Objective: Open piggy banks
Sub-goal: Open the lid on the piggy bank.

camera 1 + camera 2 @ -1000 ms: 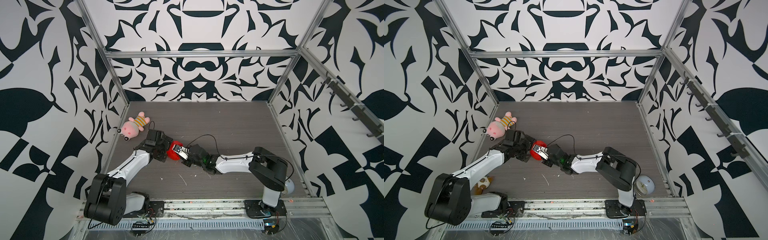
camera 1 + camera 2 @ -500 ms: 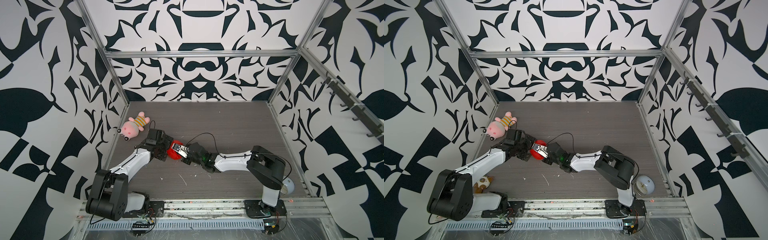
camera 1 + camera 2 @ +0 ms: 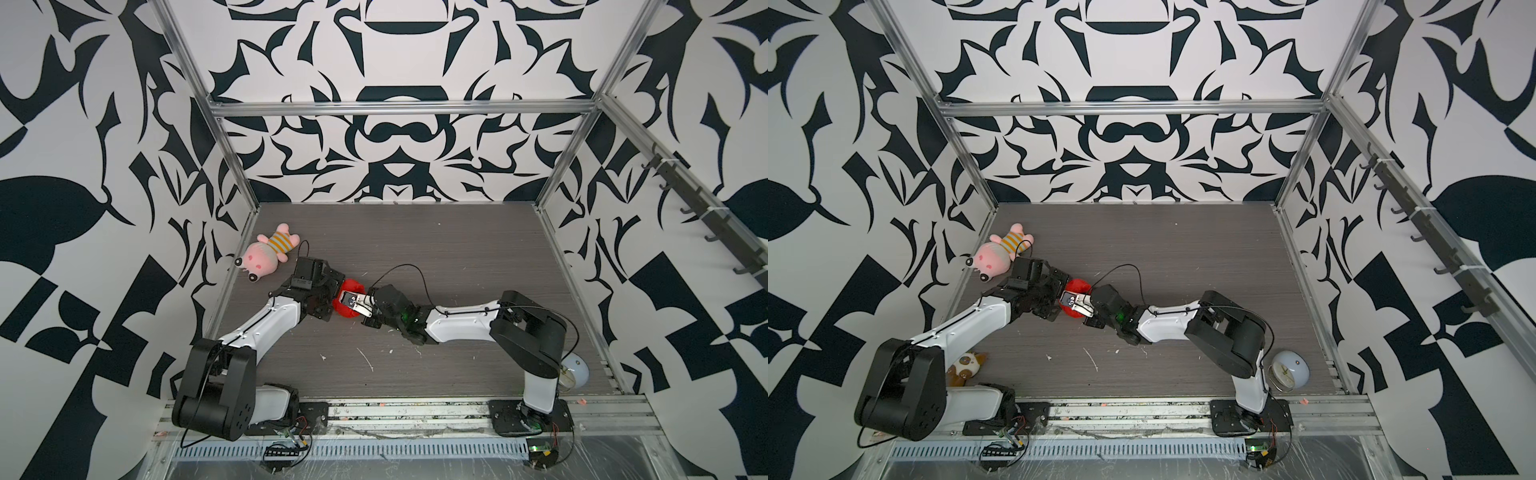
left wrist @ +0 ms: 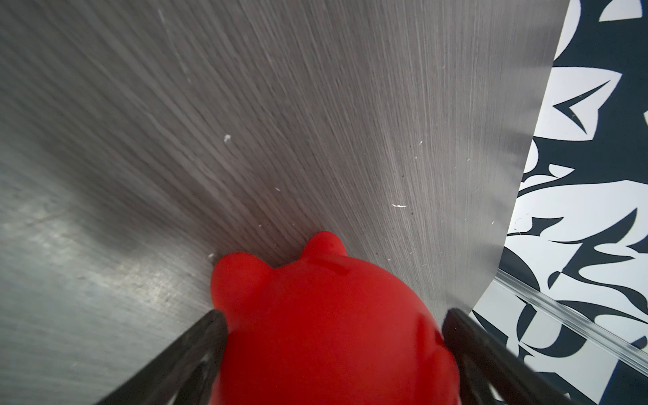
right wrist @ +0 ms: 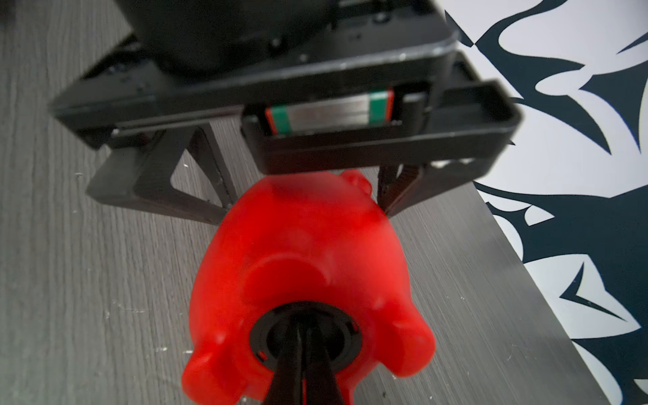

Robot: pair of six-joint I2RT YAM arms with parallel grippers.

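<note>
- The red piggy bank [image 3: 351,286] is over the left half of the grey table [image 3: 436,249], between the two grippers, which meet it from opposite sides.
- It is turned so that its belly faces the right arm and its back, with the coin slot, faces the left arm; I cannot tell whether it touches the table.
- The left gripper [image 4: 331,315] stands wide and grasps the piggy bank: one black finger lies against each flank, seen in both wrist views.
- The right gripper [image 5: 301,328] is clenched, its two fingers pressed together with the tips set in the middle of the black belly plug [image 5: 261,336].
- Whether those tips pinch any part of the belly plug cannot be told.
- A pink plush pig [image 3: 266,255] lies near the left wall, just beyond the left gripper and apart from it.
</note>
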